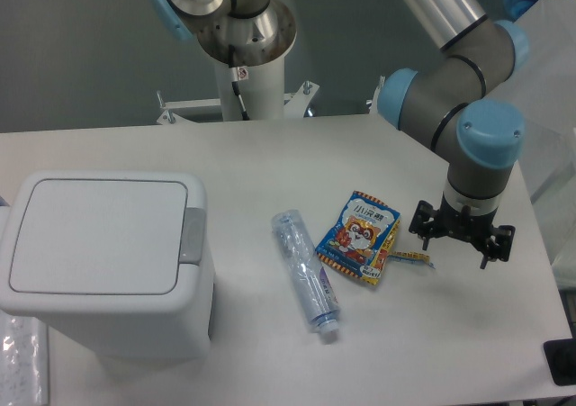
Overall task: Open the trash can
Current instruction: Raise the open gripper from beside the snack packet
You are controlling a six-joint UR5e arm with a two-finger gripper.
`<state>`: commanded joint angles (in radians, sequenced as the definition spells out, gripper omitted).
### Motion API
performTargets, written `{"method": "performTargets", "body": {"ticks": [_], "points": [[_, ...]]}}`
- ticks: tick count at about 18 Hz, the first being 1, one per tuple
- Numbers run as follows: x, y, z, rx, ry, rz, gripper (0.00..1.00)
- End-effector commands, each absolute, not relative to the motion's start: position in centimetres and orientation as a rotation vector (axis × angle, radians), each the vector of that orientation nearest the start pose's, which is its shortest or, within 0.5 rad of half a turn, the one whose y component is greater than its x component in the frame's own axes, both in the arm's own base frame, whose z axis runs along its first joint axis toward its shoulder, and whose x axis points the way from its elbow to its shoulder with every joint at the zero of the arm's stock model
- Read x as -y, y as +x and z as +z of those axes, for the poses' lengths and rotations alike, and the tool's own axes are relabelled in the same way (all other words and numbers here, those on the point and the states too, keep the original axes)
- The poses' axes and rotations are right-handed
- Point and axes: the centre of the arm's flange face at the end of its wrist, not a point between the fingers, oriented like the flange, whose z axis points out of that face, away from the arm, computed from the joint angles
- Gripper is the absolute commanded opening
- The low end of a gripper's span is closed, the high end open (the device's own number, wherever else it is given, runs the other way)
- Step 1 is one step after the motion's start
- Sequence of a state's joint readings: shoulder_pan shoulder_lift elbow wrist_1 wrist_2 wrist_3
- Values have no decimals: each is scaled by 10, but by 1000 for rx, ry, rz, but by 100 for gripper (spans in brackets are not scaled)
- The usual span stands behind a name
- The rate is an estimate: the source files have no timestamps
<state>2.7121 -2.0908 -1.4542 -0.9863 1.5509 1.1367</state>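
While lid lies shut, trash can (103, 262) on white table (270, 154), grey wall behind

One fixed view, set high at the front, looking down and across the table (270, 154) toward the arm's base (243, 37) at top centre. Mid-range framing; bin cropped lower left, grey wall behind.

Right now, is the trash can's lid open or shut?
Shut. The lid lies flat and flush on the trash can, its grey button tab untouched; the gripper is far to the right.
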Motion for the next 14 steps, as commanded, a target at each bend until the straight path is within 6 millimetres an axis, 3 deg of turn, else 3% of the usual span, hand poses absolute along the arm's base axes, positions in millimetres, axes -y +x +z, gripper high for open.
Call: {"method": "performTargets", "body": {"ticks": [5, 10, 14], "points": [[-414, -564, 304, -9, -3024, 239, 100], [-411, -537, 333, 0, -2985, 257, 100], [-414, -522, 336, 43, -2961, 224, 100]]}}
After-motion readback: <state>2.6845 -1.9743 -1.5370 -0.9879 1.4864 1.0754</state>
